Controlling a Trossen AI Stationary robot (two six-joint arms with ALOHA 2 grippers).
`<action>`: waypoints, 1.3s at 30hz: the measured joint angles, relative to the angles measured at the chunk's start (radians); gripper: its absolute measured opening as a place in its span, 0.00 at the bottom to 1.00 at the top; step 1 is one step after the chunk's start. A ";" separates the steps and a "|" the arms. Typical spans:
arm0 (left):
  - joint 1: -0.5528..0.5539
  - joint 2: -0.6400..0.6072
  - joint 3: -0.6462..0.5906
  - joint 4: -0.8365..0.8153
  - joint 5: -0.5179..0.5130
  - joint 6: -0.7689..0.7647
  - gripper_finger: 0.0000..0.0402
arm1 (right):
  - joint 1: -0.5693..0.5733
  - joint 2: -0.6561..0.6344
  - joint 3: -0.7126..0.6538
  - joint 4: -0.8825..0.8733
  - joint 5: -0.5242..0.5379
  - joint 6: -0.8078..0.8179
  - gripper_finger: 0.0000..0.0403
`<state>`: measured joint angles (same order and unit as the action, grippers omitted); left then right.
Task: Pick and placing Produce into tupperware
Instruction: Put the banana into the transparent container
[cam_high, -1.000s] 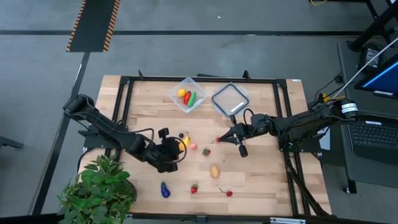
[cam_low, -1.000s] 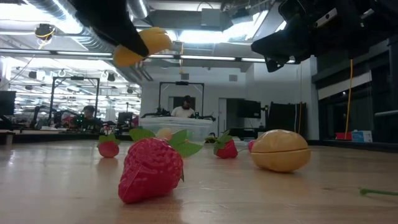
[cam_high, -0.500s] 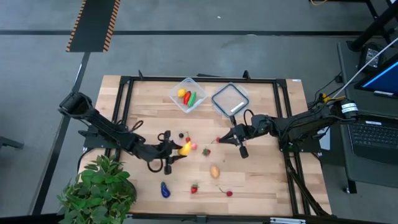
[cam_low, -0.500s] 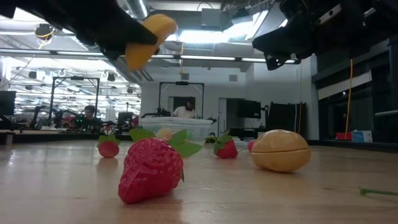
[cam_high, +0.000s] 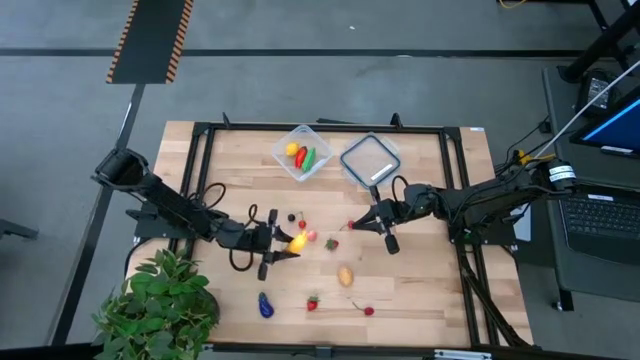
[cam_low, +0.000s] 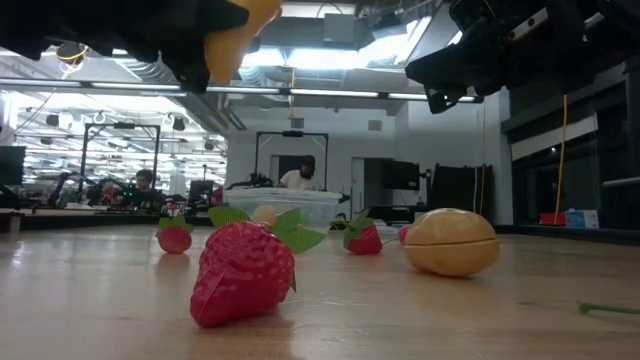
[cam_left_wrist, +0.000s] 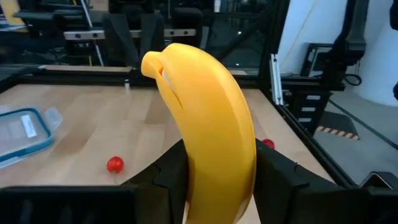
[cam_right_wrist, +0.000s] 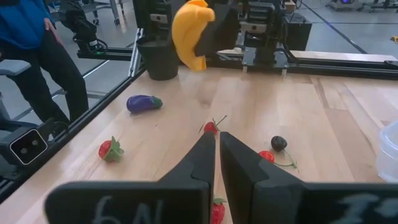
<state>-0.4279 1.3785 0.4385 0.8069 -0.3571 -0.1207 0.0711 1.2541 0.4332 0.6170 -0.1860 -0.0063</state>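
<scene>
Left gripper (cam_high: 282, 243) fingers clamp the curved yellow toy banana (cam_high: 296, 240); the clear square plastic tub (cam_high: 303, 152) sits well beyond, nearer this arm; right fingers together.

Floor (cam_high: 330, 90): grey, with one striped hazard mat (cam_high: 150, 40).
Plant (cam_high: 160, 305): green, at table corner.
Ceiling lights (cam_low: 340, 55): bright.

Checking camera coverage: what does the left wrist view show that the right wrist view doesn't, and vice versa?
Left wrist only: the flat lid with its white label, and the left tool's fingers clamped on the banana close up.

Right wrist only: the purple eggplant, a strawberry, a dark berry, a person's legs, and the right tool, shut and empty.

Both: the banana and the wooden table.
</scene>
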 joint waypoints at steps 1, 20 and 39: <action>0.007 0.000 0.000 -0.002 0.000 0.000 0.32 | 0.000 0.000 0.000 0.000 0.000 0.000 0.07; 0.289 0.000 0.000 -0.149 0.039 -0.054 0.32 | 0.000 0.000 0.000 -0.001 0.000 -0.002 0.07; 0.786 0.008 0.473 -0.909 0.350 -0.026 0.32 | -0.002 0.000 0.000 0.094 0.004 -0.165 0.07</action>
<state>0.3579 1.3867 0.9111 -0.1022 -0.0074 -0.1467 0.0689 1.2545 0.4332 0.7109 -0.1825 -0.1715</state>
